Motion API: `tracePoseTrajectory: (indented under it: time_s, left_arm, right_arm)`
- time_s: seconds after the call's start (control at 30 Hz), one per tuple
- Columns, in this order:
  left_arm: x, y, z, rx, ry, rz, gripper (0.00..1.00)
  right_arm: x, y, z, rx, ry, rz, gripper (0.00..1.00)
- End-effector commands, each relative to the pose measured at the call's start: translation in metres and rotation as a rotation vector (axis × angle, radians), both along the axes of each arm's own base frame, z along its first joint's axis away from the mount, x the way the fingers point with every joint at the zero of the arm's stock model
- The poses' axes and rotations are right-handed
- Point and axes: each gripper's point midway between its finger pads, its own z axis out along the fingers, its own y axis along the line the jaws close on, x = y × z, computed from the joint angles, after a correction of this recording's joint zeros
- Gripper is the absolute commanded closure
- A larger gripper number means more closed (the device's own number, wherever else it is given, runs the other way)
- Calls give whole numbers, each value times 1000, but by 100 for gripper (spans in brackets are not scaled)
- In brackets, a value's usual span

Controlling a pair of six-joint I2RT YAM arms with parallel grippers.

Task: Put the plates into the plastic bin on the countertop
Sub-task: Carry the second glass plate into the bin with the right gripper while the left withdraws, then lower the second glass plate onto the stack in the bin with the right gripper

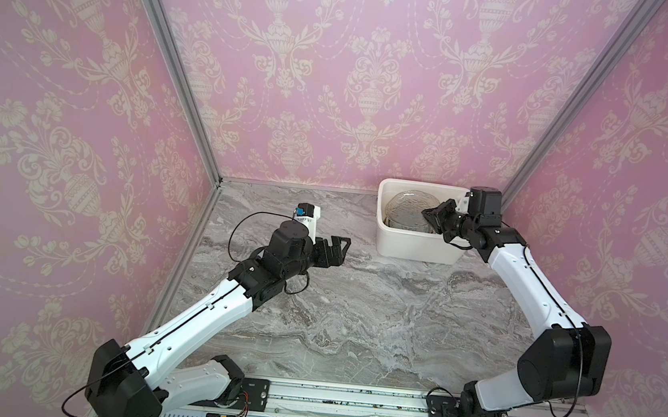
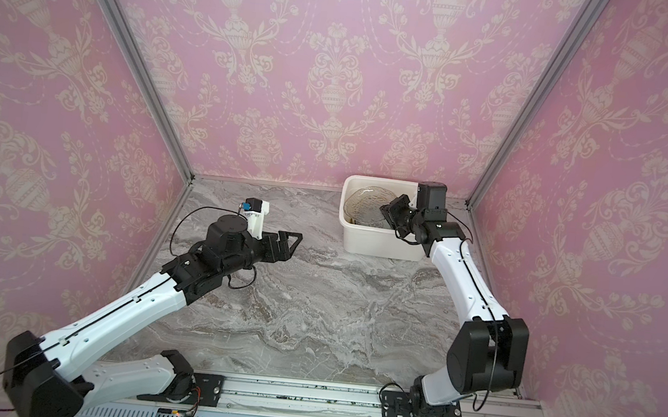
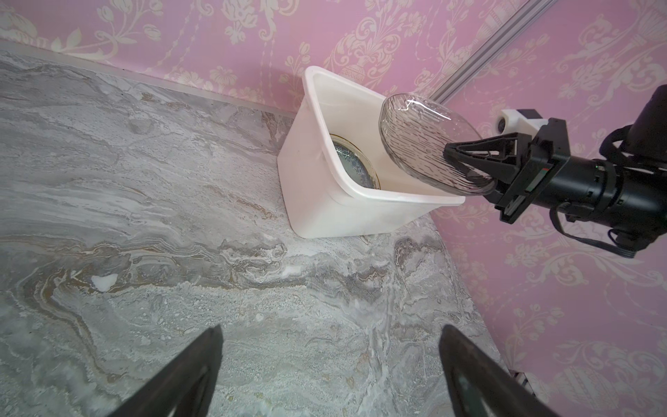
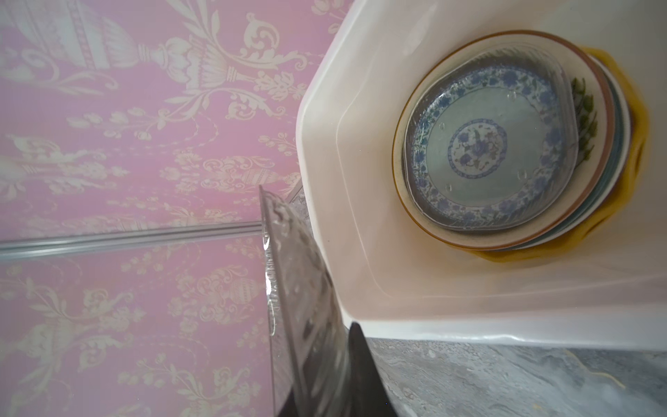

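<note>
Plates, and we open in both top views: a clear glass plate (image 1: pixel 406 204) hangs tilted over the white bin (image 1: pixel 415 253). Its right edge is pinched in the right claw (image 1: pixel 431 219), jaws clamped tight on the glass. The left claw (image 1: pixel 340 250) hovers well apart to the left above the grey marble counter (image 1: pixel 355 312), holding nothing. Pink wallpaper (image 1: pixel 337 72) with cream urns closes in on three sides, and a silver rail (image 1: pixel 347 399) carries both arm bases at the front. The bin sits in the counter's back right corner.

Over to the left wrist camera: we see the left claw's two fingers (image 3: pixel 195 375) spread wide, bare counter between them. Beyond, the glass plate (image 3: pixel 426 144) slants above the bin's rim, gripped at its edge by the right claw (image 3: pixel 465 164).

Now the right wrist camera: the glass plate (image 4: pixel 303 307) runs edge-on beside one dark finger (image 4: pixel 361 364), near the bin's rim. Inside we see a stack of plates (image 4: pixel 505 224). A clear plate (image 4: pixel 556 72) lies on top with a blue-patterned plate (image 4: pixel 476 148) under it. Below come a brown-rimmed cream plate (image 4: pixel 592 108), more rims, and a yellow plate (image 4: pixel 637 162) lowest.
</note>
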Motion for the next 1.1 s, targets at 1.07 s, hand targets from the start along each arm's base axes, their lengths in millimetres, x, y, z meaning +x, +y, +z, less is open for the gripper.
tracePoseTrajectory:
  time_s: [1.07]
  left_arm:
    - [46, 16, -29, 28, 40, 57, 6]
  right_arm:
    - [89, -6, -106, -41, 226, -251, 99]
